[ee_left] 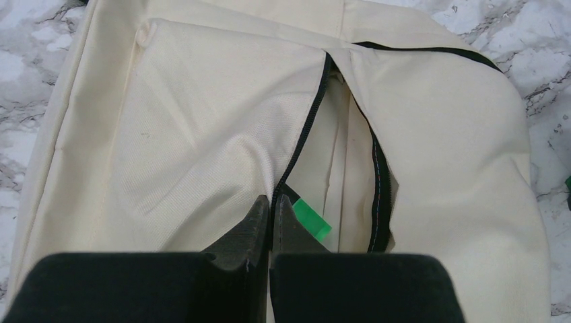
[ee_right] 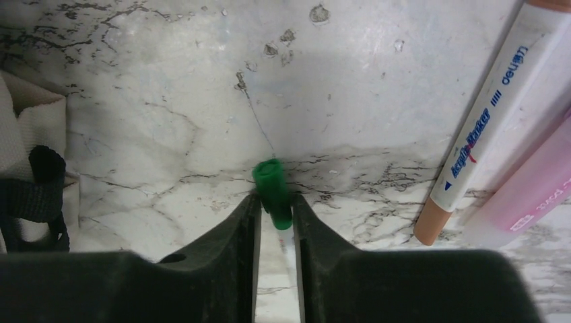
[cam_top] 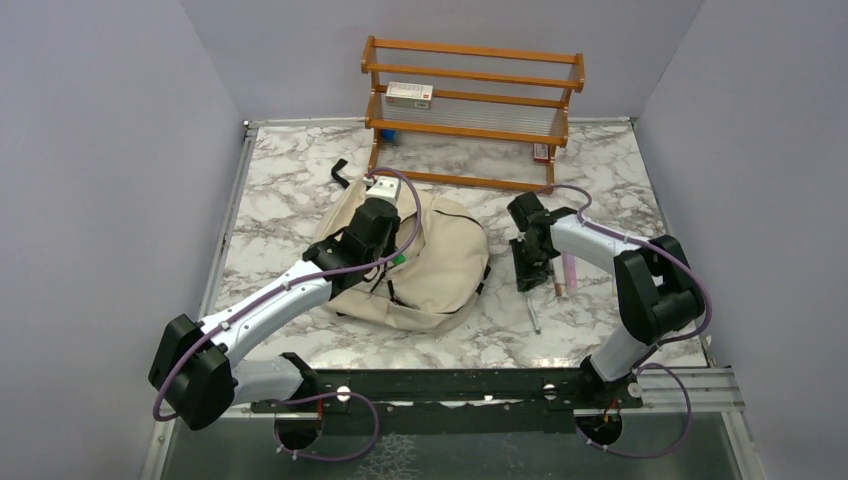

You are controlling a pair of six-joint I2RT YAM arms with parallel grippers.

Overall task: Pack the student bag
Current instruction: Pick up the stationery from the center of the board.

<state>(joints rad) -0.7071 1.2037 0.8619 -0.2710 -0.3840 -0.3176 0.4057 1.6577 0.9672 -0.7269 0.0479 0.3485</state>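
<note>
Marble table [cam_top: 300,170] here, and the cream backpack [cam_top: 440,265] lies flat right beneath the left pincer [ee_left: 271,205], fingers pinched together on its black zipper [ee_left: 304,131]. Over at the right pincer [ee_right: 276,205], it's clamped on a green-capped pen [ee_right: 271,180], white marker [ee_right: 485,128] just beside it.

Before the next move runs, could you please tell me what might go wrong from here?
The right gripper clamps the green-capped pen near its cap end, so it may swivel or slip on lifting.
The left gripper pinches the student bag at its zipper edge; the opening is a narrow slit, so the pen could snag there.
The white marker lies close beside and could be nudged.
</note>
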